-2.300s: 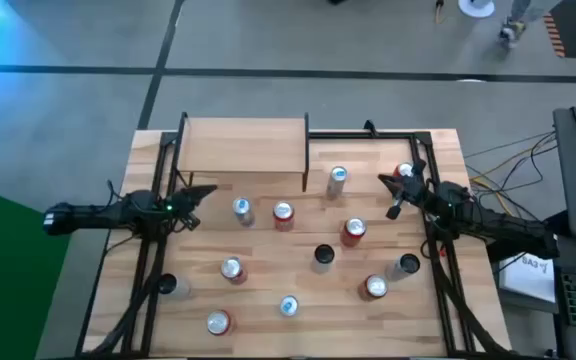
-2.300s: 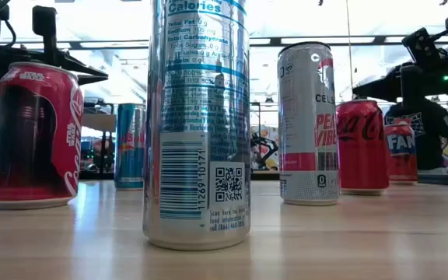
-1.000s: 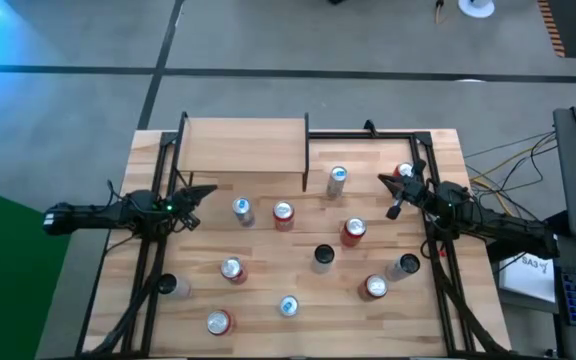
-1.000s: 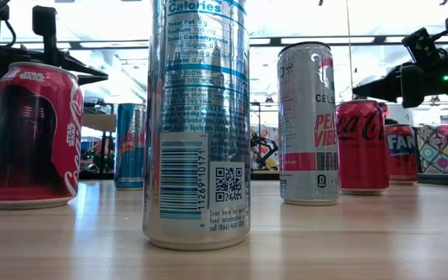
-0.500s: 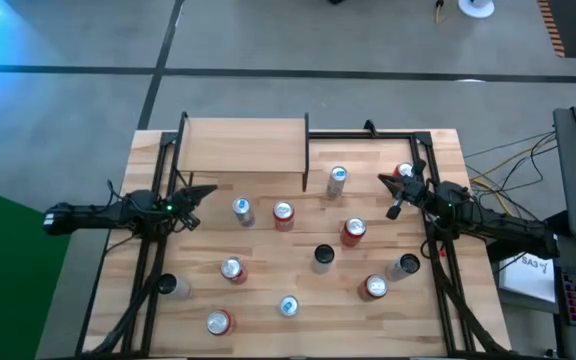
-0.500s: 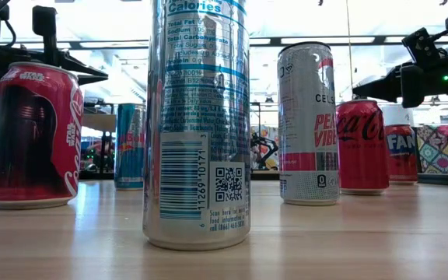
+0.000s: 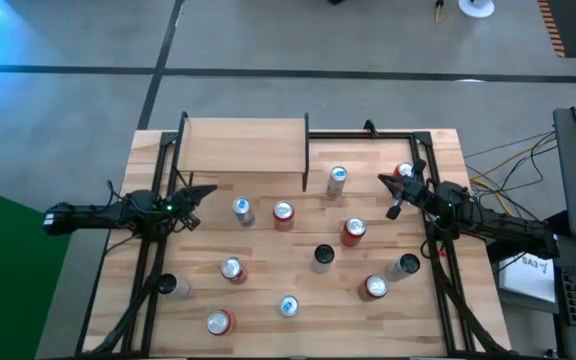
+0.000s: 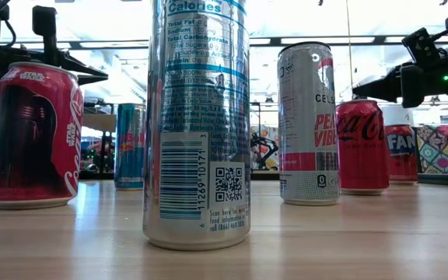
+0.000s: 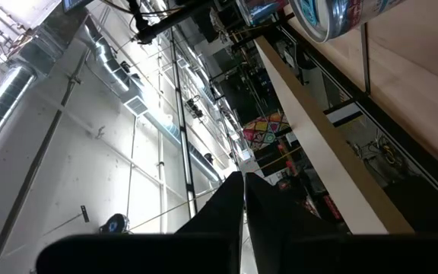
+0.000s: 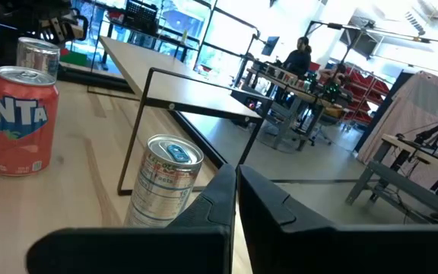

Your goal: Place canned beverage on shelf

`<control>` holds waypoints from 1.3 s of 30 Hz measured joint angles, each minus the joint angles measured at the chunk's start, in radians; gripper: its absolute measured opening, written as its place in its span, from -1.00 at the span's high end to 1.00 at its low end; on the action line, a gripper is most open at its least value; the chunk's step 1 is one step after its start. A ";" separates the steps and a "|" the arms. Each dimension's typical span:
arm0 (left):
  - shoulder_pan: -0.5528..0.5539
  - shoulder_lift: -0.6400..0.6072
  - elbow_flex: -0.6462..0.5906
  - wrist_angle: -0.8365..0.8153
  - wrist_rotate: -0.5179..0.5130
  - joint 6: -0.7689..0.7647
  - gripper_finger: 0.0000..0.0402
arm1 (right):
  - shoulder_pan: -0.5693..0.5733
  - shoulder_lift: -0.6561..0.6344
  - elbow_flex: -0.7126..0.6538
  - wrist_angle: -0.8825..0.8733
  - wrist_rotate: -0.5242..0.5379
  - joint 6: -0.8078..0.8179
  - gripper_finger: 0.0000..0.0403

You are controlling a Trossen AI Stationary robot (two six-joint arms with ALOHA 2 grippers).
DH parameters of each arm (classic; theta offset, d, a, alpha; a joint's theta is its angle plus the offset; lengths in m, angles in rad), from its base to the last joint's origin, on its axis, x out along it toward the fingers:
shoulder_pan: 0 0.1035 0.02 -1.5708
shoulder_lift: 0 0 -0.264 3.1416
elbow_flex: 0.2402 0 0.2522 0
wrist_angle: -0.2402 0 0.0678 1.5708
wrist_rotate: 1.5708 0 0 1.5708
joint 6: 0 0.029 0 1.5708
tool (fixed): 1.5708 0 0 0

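The shelf (image 7: 243, 145), a raised light wood board on thin black uprights, stands at the table's far left. Several canned beverages stand upright on the tabletop, among them a silver can (image 7: 338, 179), a red can (image 7: 283, 215) and a black-topped can (image 7: 323, 257). My left gripper (image 7: 211, 190) hovers shut at the left edge, pointing level toward the silver-blue can (image 7: 242, 209). My right gripper (image 7: 382, 180) hovers shut at the right edge, beside an orange Fanta can (image 10: 20, 122). The shut fingertips show in both wrist views (image 9: 244, 190) (image 10: 234, 183).
In the low view a tall silver can (image 8: 197, 124) stands nearest, with a red Coca-Cola can (image 8: 33, 136) and a Celsius can (image 8: 308, 124) behind. Black frame rails (image 7: 438, 290) run along both table sides. People sit at desks (image 10: 299, 57) in the room beyond.
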 joint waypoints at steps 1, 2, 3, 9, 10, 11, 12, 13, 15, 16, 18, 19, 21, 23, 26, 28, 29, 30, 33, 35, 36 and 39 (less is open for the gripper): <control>0.000 0.000 0.000 0.000 0.000 0.000 1.00 | 0.000 0.000 0.000 0.000 0.000 0.000 0.95; 0.000 0.000 0.000 0.000 0.000 0.000 1.00 | 0.000 0.000 0.000 0.000 0.000 0.000 0.95; 0.000 0.000 0.000 0.000 0.000 0.000 1.00 | 0.000 0.000 0.000 0.000 0.000 0.000 0.95; 0.000 0.000 0.000 0.000 0.000 0.000 1.00 | 0.000 0.000 0.000 0.000 0.000 0.000 0.95; 0.000 0.000 0.000 0.000 0.000 0.000 1.00 | 0.000 0.000 0.000 0.000 0.000 0.000 0.95; 0.000 0.000 0.000 0.000 0.000 0.000 1.00 | 0.000 0.000 0.000 0.000 0.000 0.000 0.95; 0.000 0.000 0.000 0.000 0.000 0.000 1.00 | 0.000 0.000 0.000 0.000 0.000 0.000 0.95; 0.000 0.000 0.000 0.000 0.000 0.000 1.00 | 0.000 0.000 0.000 0.000 0.000 0.000 0.95; 0.000 0.000 0.000 0.000 0.000 0.000 1.00 | 0.000 0.000 0.000 0.001 0.000 0.000 0.95; 0.000 0.000 0.000 0.000 0.000 0.000 1.00 | 0.000 0.000 0.000 0.005 0.000 0.012 0.95; 0.000 0.000 0.000 0.000 0.000 0.000 1.00 | 0.000 0.000 0.000 0.006 -0.016 0.169 0.95; 0.000 0.000 0.000 0.000 0.000 0.000 1.00 | 0.000 0.000 0.000 0.002 -0.031 0.292 0.95; 0.000 0.000 0.000 0.000 0.000 0.000 1.00 | 0.000 0.003 0.000 0.000 -0.051 0.527 0.95; 0.000 0.000 0.000 0.000 0.001 0.000 1.00 | 0.000 0.005 0.000 -0.001 -0.052 0.640 0.95; 0.000 0.000 0.000 0.000 0.095 -0.084 1.00 | 0.000 0.008 0.000 -0.003 -0.076 0.701 0.95; 0.000 0.000 0.000 0.011 0.270 -0.232 1.00 | 0.000 0.009 0.000 -0.001 -0.080 0.709 0.95; 0.000 0.000 0.000 0.020 0.351 -0.290 1.00 | 0.000 0.009 0.000 0.000 -0.080 0.707 0.95; 0.000 0.000 0.000 0.025 0.422 -0.326 1.00 | 0.000 0.009 0.000 0.000 -0.080 0.702 0.95; 0.000 0.000 0.001 0.031 0.624 -0.441 1.00 | 0.000 0.009 0.000 0.000 -0.079 0.702 0.95; 0.000 0.000 0.001 0.055 0.785 -0.539 1.00 | 0.000 0.010 0.000 0.000 -0.079 0.707 0.95; -0.001 0.000 0.001 0.071 0.861 -0.579 1.00 | 0.000 0.011 0.000 0.000 -0.079 0.707 0.95; -0.001 0.000 0.001 0.126 1.048 -0.670 1.00 | 0.000 0.013 0.000 0.000 -0.079 0.708 0.95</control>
